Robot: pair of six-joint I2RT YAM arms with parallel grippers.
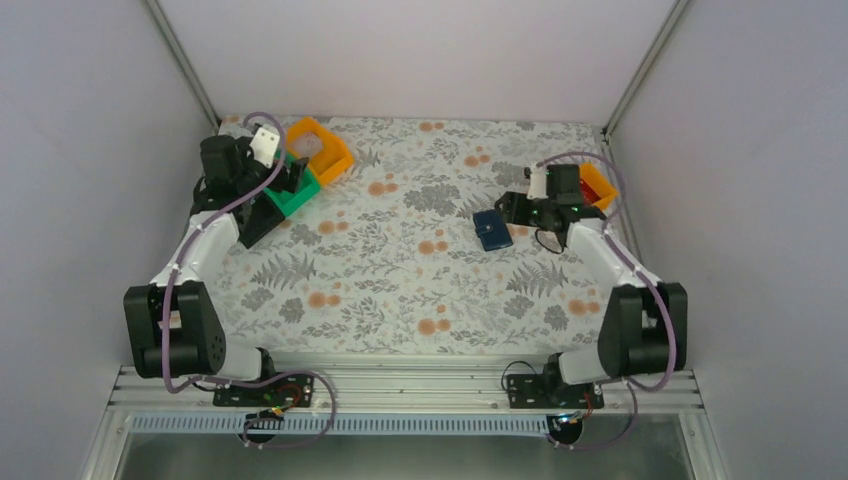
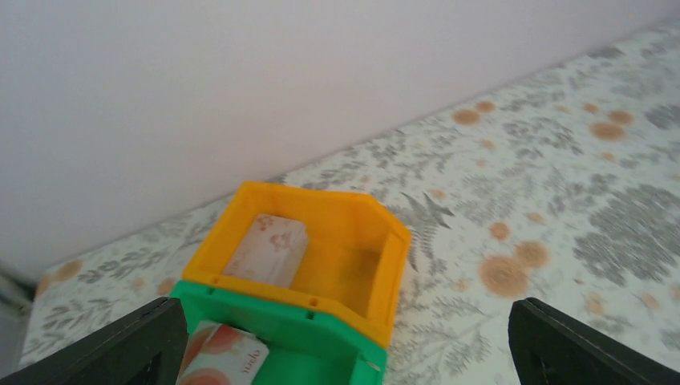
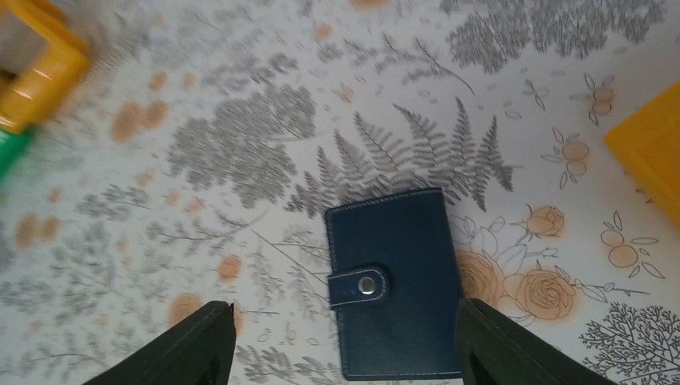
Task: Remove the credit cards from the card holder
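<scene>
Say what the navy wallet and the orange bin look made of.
Dark navy folded card holder: probably leather or faux leather. It has a matte, soft-looking surface, a stitched-looking edge, and a strap closed by a shiny, metal-looking snap. Orange open-top bin: looks like rigid moulded plastic, with smooth, slightly glossy walls, even colour and a thick rim.

- Holder (image 3: 397, 281): dark navy, paler stitching, silver snap on its strap.
- Packet in the green bin: pale, with reddish-orange blotches.
- Orange bin (image 2: 314, 195): bright orange all over.
- Green bin (image 2: 281, 311): vivid green.
- Cloth (image 2: 561, 160): white, printed with grey ferns and orange flowers.
</scene>
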